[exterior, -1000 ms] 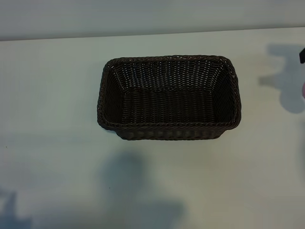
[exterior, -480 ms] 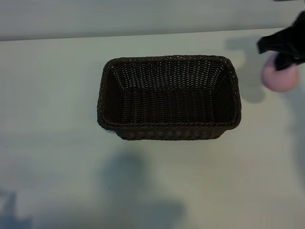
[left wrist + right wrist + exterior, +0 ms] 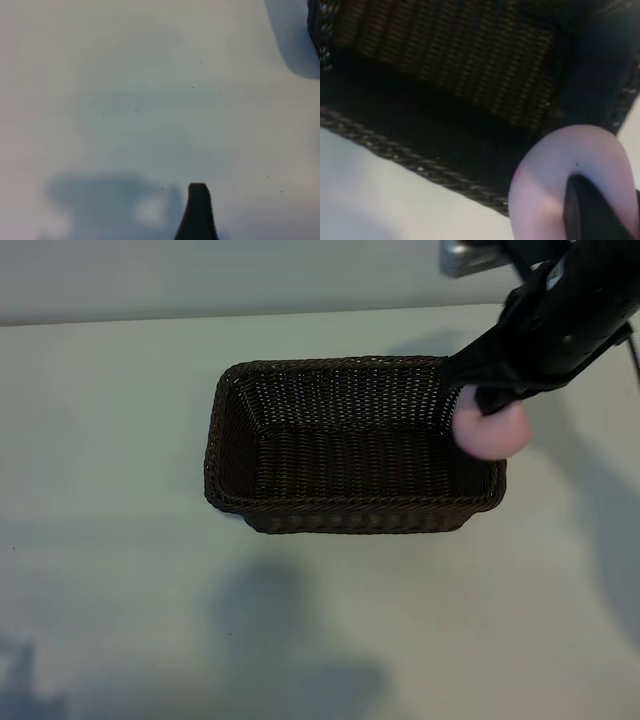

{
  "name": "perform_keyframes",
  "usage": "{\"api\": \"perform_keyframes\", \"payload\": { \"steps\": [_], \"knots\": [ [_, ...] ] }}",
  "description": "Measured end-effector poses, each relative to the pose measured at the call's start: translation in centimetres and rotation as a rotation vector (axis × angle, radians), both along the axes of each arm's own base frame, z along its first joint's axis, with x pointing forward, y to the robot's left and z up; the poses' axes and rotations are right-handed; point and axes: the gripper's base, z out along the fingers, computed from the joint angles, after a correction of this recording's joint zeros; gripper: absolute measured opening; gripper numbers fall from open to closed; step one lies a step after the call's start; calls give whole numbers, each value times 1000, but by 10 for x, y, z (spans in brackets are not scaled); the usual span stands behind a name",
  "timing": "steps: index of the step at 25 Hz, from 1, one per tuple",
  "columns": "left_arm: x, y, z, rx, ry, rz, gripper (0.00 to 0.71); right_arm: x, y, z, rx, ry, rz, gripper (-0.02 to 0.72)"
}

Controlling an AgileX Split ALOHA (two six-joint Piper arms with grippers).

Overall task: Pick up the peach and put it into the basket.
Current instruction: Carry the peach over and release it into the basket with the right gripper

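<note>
The peach (image 3: pixel 490 432), pale pink and round, hangs over the right end of the dark-brown woven basket (image 3: pixel 350 508). My right gripper (image 3: pixel 486 408) is shut on it from above, and the black arm reaches in from the upper right. In the right wrist view the peach (image 3: pixel 552 180) fills the corner beside one dark finger (image 3: pixel 590 212), with the basket's braided rim (image 3: pixel 420 169) and empty inside beyond it. The left arm is outside the exterior view. Its wrist view shows one black fingertip (image 3: pixel 198 210) over bare table, with nothing held.
The basket stands in the middle of a plain white table (image 3: pixel 120 570). Shadows of the arms lie on the table in front of the basket and at the right. A wall edge runs along the back.
The right arm has come in from the right edge, carrying the peach leftward until it hangs over the basket's right end. The basket has not moved.
</note>
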Motion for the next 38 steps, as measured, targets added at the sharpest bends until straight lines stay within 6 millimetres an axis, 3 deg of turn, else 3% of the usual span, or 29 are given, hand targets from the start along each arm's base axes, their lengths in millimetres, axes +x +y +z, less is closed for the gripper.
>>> {"api": "perform_keyframes", "payload": {
  "steps": [7,17,28,38],
  "knots": [
    [0,0,0,0,0,0,592,-1,21,-6,2,-7,53,65],
    [0,0,0,0,0,0,592,22,40,-22,3,8,74,65],
    [0,0,0,-1,0,0,592,40,74,-61,-16,57,131,64],
    [0,0,0,-1,0,0,592,50,81,-95,-29,82,129,64]
  ]
}}
